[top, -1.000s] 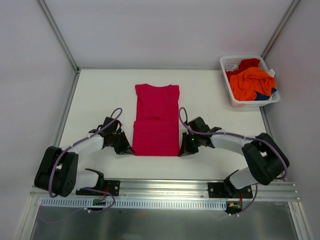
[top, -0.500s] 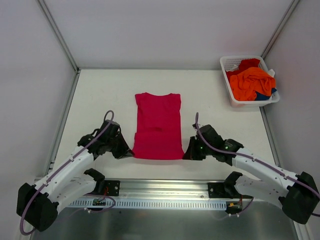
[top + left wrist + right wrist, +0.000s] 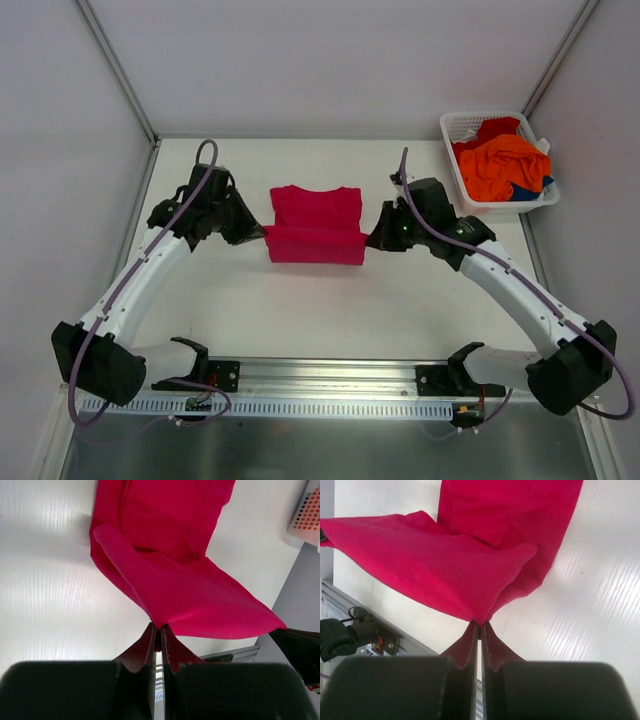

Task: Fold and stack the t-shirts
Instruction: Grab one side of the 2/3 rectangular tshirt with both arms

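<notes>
Top external view: I have the left gripper (image 3: 262,233) and right gripper (image 3: 370,238) each pinched shut on a hem corner of the magenta t-shirt (image 3: 315,208), which lies mid-table with its near half lifted over the far half. I judge that both hands should travel level and release together, so the edges meet squarely. Smooth, unwrinkled cloth. Farther right, the basket (image 3: 470,197) holds the orange t-shirt (image 3: 503,164).

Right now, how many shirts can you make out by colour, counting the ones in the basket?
Magenta-pink t-shirt, on the table, held by the left claw and right claw: 1
Orange t-shirt, in the white basket: 1
Red t-shirt, in the basket: 1
Blue t-shirt, mostly hidden: 1
Total: 4
</notes>
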### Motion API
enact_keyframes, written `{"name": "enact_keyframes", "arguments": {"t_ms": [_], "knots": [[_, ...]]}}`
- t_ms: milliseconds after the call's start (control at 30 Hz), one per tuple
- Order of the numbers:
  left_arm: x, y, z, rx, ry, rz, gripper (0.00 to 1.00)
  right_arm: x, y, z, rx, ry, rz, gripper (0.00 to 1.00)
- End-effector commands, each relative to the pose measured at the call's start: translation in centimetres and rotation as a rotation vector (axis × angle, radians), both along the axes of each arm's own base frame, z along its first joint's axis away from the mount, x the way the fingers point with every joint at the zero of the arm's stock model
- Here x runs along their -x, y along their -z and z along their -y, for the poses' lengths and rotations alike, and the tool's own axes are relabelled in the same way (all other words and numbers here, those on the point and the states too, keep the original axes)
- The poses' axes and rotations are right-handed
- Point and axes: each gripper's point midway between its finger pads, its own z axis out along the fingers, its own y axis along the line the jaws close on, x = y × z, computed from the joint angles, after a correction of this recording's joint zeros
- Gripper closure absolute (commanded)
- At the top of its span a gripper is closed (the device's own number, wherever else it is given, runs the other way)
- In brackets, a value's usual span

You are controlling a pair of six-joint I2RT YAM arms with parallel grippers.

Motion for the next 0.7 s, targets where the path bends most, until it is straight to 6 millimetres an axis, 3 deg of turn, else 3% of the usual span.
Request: {"name": "enact_keyframes", "arguments": {"t_ms": [0, 200, 233, 367, 400, 433, 467, 533, 567, 600, 633, 667], "knots": [[-1.9, -0.2, -1.1, -0.062, -0.004, -0.003, 1.00, -2.2, -0.2, 0.7, 0.065, -0.046, 0.011, 0.99], [-5.0, 0.8, -0.2, -0.045, -0.008, -0.056, 1.00, -5.8, 1.1, -0.3, 0.079, -0.054, -0.048, 0.99], [-5.7, 1.8, -0.4, -0.046, -0.020, -0.087, 1.00, -6.3, 1.4, -0.4, 0.077, -0.055, -0.059, 0.99], [-8.5, 1.6, -0.5, -0.028, -0.031, -0.092, 1.00, -8.8, 3.1, -1.0, 0.070, -0.055, -0.120, 1.00], [-9.1, 1.5, -0.5, -0.024, -0.031, -0.090, 1.00, -9.8, 2.6, -1.1, 0.061, -0.048, -0.109, 0.99], [-9.8, 2.5, -0.7, -0.027, -0.035, -0.116, 1.00, -10.3, 2.7, -1.1, 0.062, -0.051, -0.109, 1.00], [-10.7, 2.0, -0.6, -0.018, -0.035, -0.103, 1.00, -10.8, 2.8, -1.3, 0.062, -0.053, -0.111, 1.00], [-11.8, 3.4, -0.3, -0.004, -0.028, -0.146, 1.00, -12.5, 3.4, -1.5, 0.050, -0.047, -0.129, 1.00], [-12.8, 3.0, -0.3, 0.013, -0.028, -0.136, 1.00, -13.0, 3.6, -1.6, 0.047, -0.047, -0.135, 0.99], [-13.3, 3.2, -0.2, 0.023, -0.025, -0.144, 1.00, -13.8, 4.9, -1.5, 0.051, -0.042, -0.164, 1.00], [-13.8, 4.5, 0.1, 0.027, -0.013, -0.176, 1.00, -14.5, 4.5, -1.8, 0.042, -0.041, -0.163, 1.00], [-14.6, 4.1, 0.3, 0.033, -0.009, -0.161, 1.00, -14.9, 4.8, -1.8, 0.038, -0.041, -0.173, 0.99]]}}
